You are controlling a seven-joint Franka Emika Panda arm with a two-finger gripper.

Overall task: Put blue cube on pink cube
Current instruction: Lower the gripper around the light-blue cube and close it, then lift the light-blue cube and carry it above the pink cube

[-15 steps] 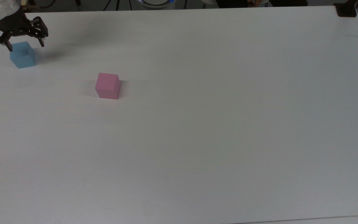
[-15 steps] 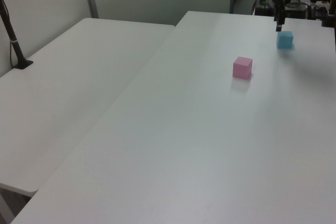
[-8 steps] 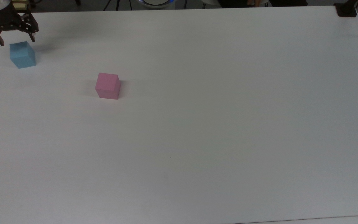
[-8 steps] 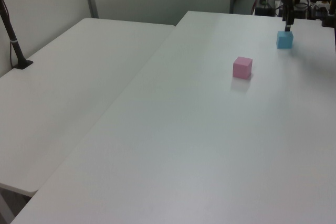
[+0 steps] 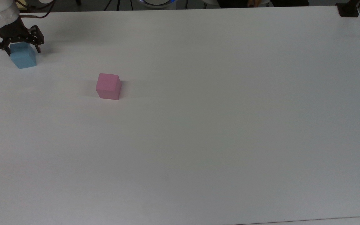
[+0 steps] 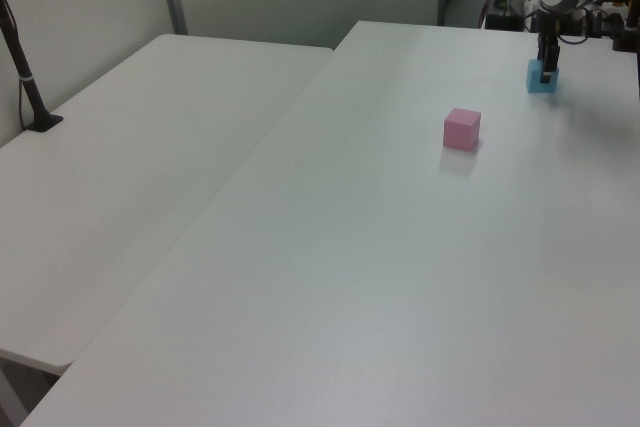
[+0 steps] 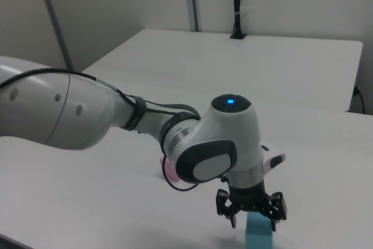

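The light blue cube (image 5: 23, 58) sits on the white table (image 5: 198, 125) near the top view's far left corner. My gripper (image 5: 20, 50) hangs directly over it, open, with one dark finger on each side of the cube's upper part. The left view puts the gripper (image 6: 547, 69) low against the blue cube (image 6: 538, 81). In the right view the gripper (image 7: 252, 216) stands just above the blue cube (image 7: 260, 235). The pink cube (image 5: 108, 86) rests apart on the table, to the blue cube's right in the top view; the arm partly hides the pink cube (image 7: 168, 169) in the right view.
A black clamp base (image 5: 348, 10) sits at the table's far right corner in the top view. A second white table (image 6: 130, 157) adjoins on the left view's left, with a black pole (image 6: 24, 75) on it. Equipment stands behind the arm (image 6: 600, 7).
My gripper came down from above the blue cube so its open fingers now flank the cube. Both cubes stayed put.
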